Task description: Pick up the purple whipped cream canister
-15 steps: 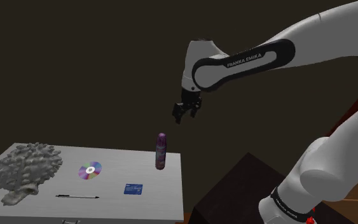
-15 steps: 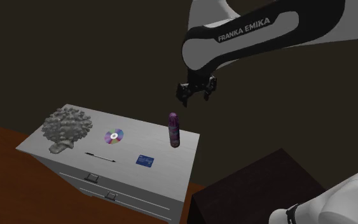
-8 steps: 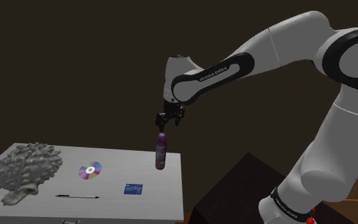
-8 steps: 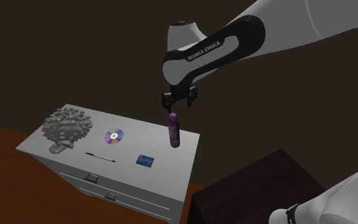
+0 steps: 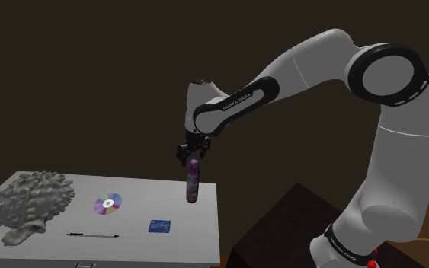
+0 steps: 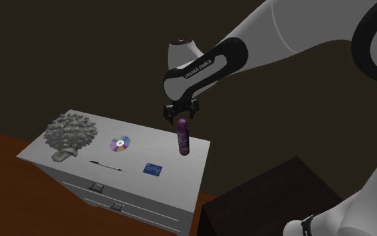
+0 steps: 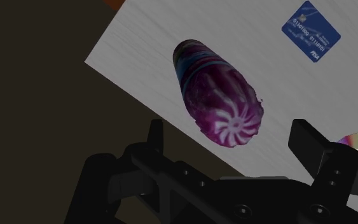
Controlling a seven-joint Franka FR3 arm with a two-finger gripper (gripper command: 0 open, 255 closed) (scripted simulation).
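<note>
- Your claw (image 5: 190,157) hangs open right over the purple can (image 5: 193,183), with one finger on each side of its cap and neither touching.
- The can stands upright on the bench (image 5: 136,186), near the blue card (image 5: 158,225), on the card's side toward the bench's back corner.
- Lower straight down until the fingers pass the rounded cap and reach the straight body; a grip on the cap would likely slip.
- Keep the can centred between the fingers, since a nudge could tip it over the nearby edge.
- Close firmly, then lift vertically.
</note>
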